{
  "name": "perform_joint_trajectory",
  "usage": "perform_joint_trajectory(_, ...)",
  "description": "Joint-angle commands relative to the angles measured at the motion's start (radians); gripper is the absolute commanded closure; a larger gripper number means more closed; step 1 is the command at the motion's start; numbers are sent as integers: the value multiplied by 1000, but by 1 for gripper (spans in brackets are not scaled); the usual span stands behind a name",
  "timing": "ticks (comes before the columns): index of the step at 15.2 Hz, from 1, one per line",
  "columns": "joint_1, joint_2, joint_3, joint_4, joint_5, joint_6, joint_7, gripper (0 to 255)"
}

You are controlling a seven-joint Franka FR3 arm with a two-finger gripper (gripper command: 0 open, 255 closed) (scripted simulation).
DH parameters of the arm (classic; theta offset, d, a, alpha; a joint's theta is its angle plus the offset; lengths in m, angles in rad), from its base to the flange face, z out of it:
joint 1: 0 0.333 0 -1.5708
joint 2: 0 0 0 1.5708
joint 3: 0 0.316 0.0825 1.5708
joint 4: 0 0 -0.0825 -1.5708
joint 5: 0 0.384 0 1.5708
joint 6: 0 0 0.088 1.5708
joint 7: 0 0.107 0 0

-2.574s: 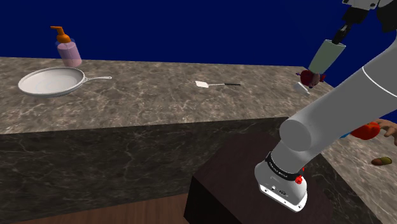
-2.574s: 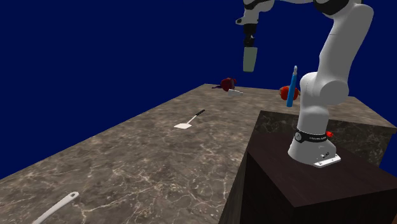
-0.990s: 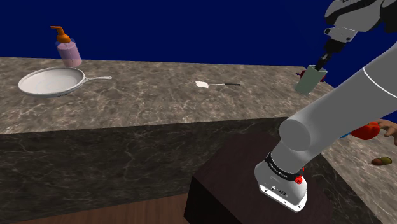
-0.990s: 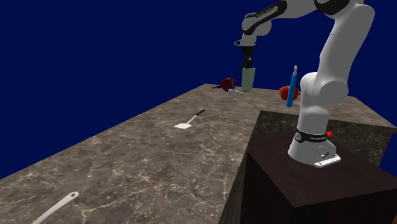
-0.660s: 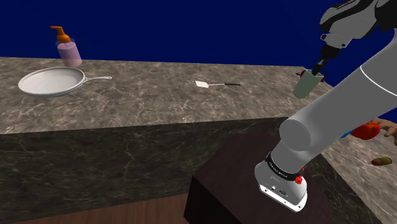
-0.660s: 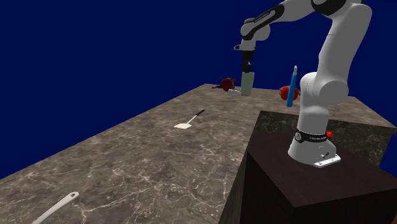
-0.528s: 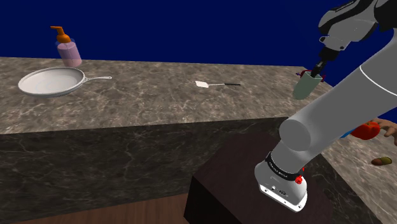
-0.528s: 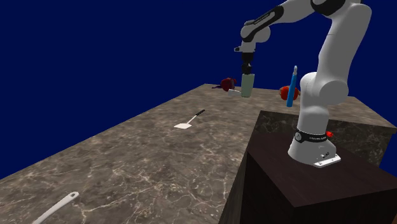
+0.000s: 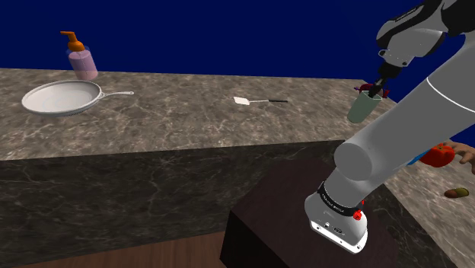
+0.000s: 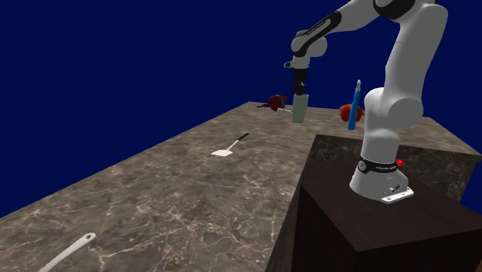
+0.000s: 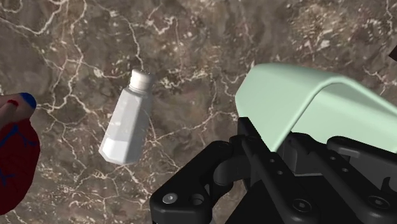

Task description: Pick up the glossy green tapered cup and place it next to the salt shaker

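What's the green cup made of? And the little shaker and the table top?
The cup looks smooth, pale green, maybe plastic or glazed ceramic; I can't tell which. The salt shaker has a clear-looking body, probably glass, and a white plastic-looking cap. The countertop looks like dark brown marble with white veins.

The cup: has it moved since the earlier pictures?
Yes. In the shoulder view the cup has come down and leftward, nearer the spatula's level.
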Motion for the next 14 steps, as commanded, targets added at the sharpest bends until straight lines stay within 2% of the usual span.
perform_joint_trajectory(1, 0, 1, 0, 0, 1, 1, -1, 255)
perform_joint_trajectory(4, 0, 1, 0, 0, 1, 1, -1, 255)
perform_joint_trajectory(5, 0, 1, 0, 0, 1, 1, -1, 0)
perform_joint_trajectory(10, 0, 1, 0, 0, 1, 1, -1, 0)
perform_joint_trajectory(14, -7, -52, 32, 95, -33, -130, 28, 0)
